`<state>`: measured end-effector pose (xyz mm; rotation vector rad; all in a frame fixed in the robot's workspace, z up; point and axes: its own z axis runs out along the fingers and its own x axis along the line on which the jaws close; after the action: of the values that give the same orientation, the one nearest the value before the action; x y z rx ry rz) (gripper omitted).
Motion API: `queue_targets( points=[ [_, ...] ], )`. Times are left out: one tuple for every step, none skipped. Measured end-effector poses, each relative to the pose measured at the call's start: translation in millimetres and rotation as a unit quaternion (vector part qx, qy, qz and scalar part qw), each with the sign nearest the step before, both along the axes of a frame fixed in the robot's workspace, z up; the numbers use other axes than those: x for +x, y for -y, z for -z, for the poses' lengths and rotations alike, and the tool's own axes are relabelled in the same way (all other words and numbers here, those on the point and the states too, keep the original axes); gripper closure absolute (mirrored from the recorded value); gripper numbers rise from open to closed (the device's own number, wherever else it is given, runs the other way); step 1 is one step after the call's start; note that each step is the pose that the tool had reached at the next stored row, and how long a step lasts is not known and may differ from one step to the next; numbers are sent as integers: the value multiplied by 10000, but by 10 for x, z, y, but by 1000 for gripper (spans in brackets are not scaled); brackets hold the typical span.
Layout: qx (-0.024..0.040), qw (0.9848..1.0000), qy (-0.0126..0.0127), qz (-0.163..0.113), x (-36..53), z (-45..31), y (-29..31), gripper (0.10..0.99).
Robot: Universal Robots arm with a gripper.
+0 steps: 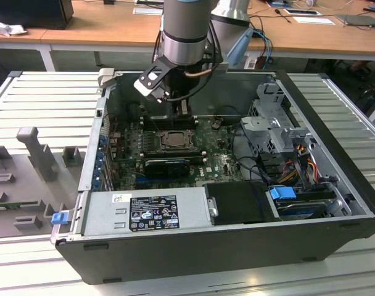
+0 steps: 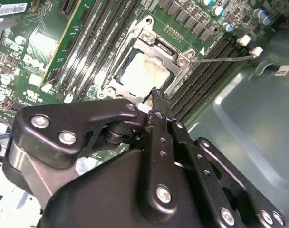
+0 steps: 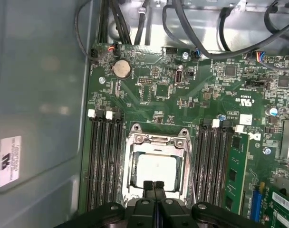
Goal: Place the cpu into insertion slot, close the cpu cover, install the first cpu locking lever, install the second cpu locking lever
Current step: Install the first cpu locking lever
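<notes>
Beige cpu [image 3: 156, 171] flat, face-up, framed by cpu cover [image 3: 157, 140], end effector [image 3: 154, 185] clenched above.

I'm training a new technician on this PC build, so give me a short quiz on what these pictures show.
1. True or false: the chip lies in the socket.
2. The fingers at the socket's edge are: A spread wide; B shut together; C clamped on a blue cable.
3. What long black parts flank the socket on two sides?
Key: 1 true. 2 B. 3 the memory slots.
</notes>
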<state>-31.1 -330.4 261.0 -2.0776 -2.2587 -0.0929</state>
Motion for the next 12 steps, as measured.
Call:
queue_targets(
  points=[
    [1, 10000, 1, -67, 0, 0, 0, 980],
    [1, 9997, 0, -240, 0, 0, 0, 980],
    [0, 9995, 0, -327, 0, 2, 0, 980],
    [1, 9991, 0, -427, 0, 4, 0, 980],
    [0, 9982, 0, -608, 0, 8, 0, 980],
    [0, 9974, 0, -722, 0, 10, 0, 980],
    [0, 9965, 0, -835, -1, 15, 0, 980],
    [0, 9952, 0, -974, -2, 21, 0, 980],
    [0, 9922, 0, -1244, -2, 25, 0, 980],
    [0, 9908, 0, -1353, -2, 26, 0, 980],
    [-1, 9896, 0, -1442, -2, 27, 0, 980],
    [0, 9870, 0, -1608, -2, 28, 0, 980]
  ],
)
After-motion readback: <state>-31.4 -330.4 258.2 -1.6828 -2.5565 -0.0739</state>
